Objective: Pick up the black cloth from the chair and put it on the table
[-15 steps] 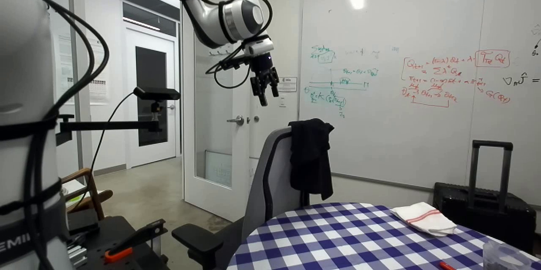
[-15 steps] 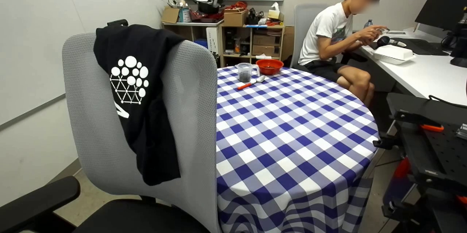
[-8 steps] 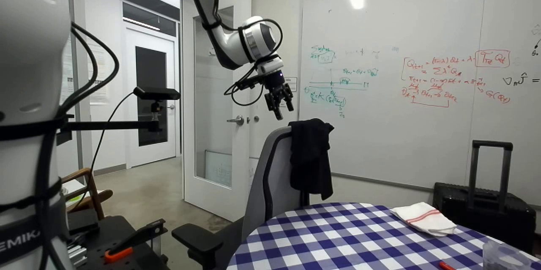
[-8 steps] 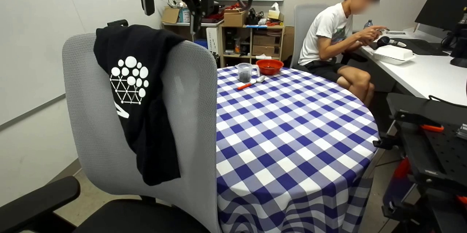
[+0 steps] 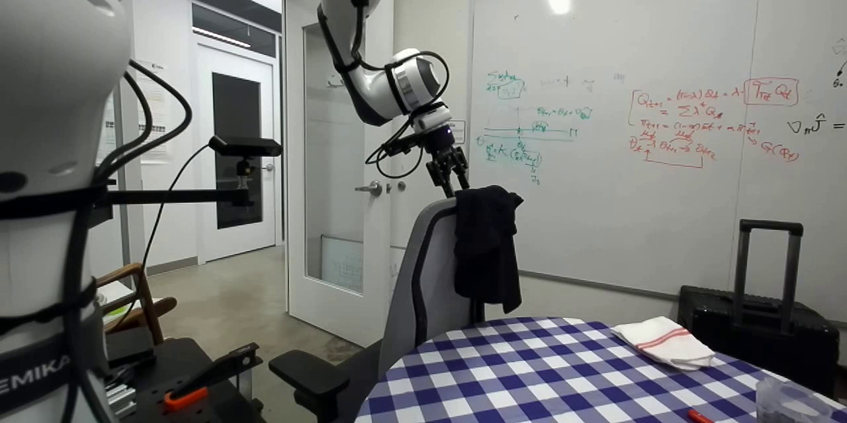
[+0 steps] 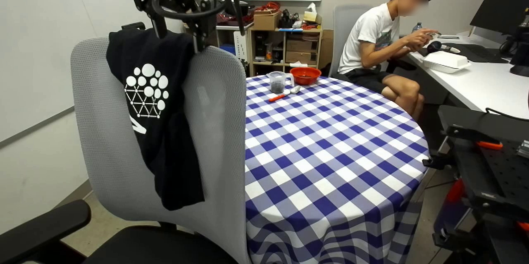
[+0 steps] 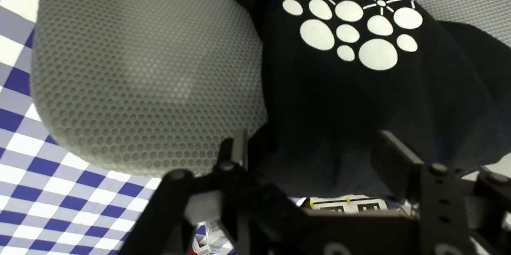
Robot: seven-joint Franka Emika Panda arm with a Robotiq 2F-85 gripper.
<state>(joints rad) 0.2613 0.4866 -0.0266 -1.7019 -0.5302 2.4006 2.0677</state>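
The black cloth (image 6: 170, 132) drapes over the top of the chair (image 6: 219, 140), its long axis running downward at a slight slant, free end lowest. The bent arm (image 5: 380, 91) points down, gripper (image 6: 180, 41) tilted, fingers (image 6: 200, 39) spread well apart at the cloth's upper fold, gripping nothing.

In an exterior view, "EMIKA" stands on the robot's base column (image 5: 30, 277). Red formulas (image 5: 718, 122) on the whiteboard (image 5: 655, 211) include lines starting "Qt+1 =" and "πt+1 ="; a black "∇" and "J =" stand farther right, while the green script (image 5: 523, 126) is mostly illegible. The black cloth (image 6: 169, 132) bears a white dot-and-line emblem (image 6: 147, 91) above a partial, unreadable mark (image 6: 137, 125).
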